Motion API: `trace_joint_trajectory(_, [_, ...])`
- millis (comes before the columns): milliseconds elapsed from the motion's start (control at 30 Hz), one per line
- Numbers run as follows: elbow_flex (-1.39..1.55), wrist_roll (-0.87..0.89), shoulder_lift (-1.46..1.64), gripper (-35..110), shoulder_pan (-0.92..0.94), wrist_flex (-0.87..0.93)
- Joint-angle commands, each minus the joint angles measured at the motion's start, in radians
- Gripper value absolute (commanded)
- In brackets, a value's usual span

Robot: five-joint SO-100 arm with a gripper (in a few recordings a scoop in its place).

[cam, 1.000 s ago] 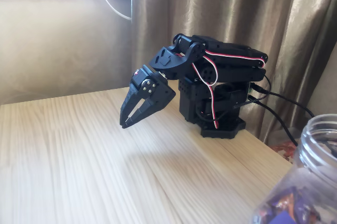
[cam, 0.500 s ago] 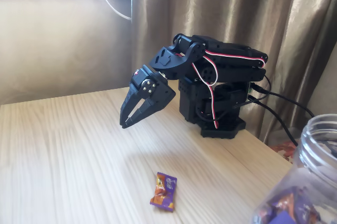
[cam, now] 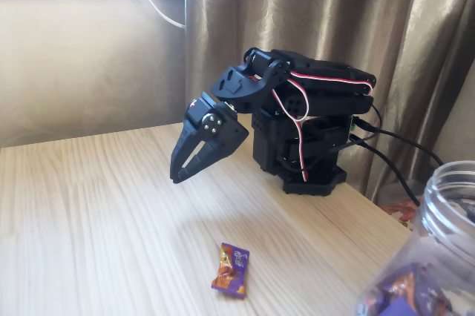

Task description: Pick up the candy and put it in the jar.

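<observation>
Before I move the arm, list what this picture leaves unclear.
- Jar, fixed view: cut off by the right and bottom edges, so its base and fill level are unknown.
- Sweets inside the jar: blurred behind the clear wall, so no count.
- Candy on the table: wrapper print too small to read.
- Gripper: the fingertips look nearly together, but its dark fingers overlap.

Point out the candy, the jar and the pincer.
candy point(cam: 230, 270): fixed view, middle of its purple wrapper.
jar point(cam: 445, 197): fixed view, ribbed neck at the right edge.
pincer point(cam: 177, 176): fixed view, at its fingertips above the table.
</observation>
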Motion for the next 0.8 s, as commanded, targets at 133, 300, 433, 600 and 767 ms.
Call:
trace_joint_trajectory(133, [-0.095, 0.247, 0.034, 0, -0.063, 0.026])
trace_joint_trajectory(300, [-0.362, 0.413, -0.324, 1, -0.100, 0.005])
trace_joint_trajectory(433, [-0.713, 0.482, -0.767, 1, -0.124, 0.129])
trace_joint_trajectory(600, [-1.006, 0.612, -1.031, 4, -0.229, 0.321])
trace_joint_trajectory(767, [-1.058, 0.758, -1.158, 15, -0.365, 0.437])
